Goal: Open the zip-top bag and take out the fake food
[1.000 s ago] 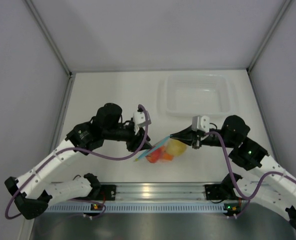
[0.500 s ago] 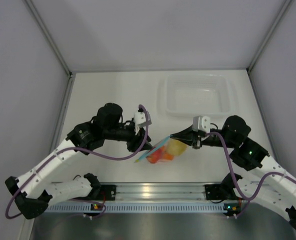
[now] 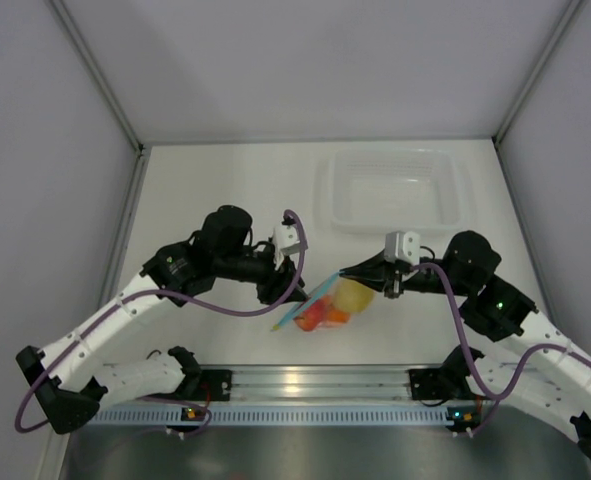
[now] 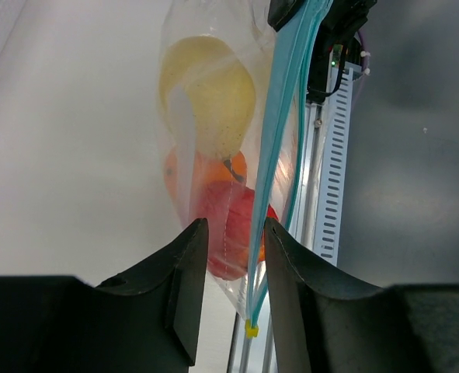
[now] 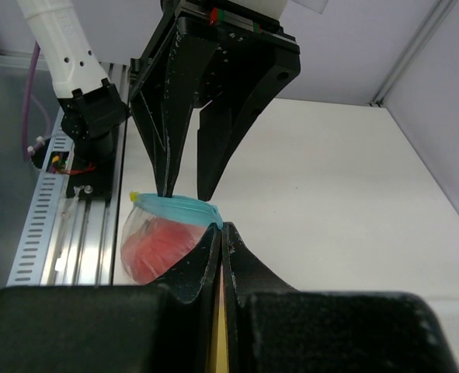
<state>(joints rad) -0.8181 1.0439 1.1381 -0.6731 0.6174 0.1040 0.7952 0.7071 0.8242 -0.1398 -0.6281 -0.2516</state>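
Note:
The zip-top bag hangs just above the table between my grippers, with its light blue zip strip along the top edge. Inside are the fake food pieces: a yellow pear, an orange fruit and a red fruit. My right gripper is shut on the right end of the strip. My left gripper is open. Its jaws straddle the strip's left end, close to the right jaw, and a small yellow tab shows there. In the right wrist view the left gripper sits just above the strip.
A clear rigid tray stands at the back right. A metal rail runs along the near edge, right below the bag. Grey walls close in the left, right and back.
My left gripper has moved a little to the right, closer round the strip's left end. The right gripper and the bag have hardly moved.

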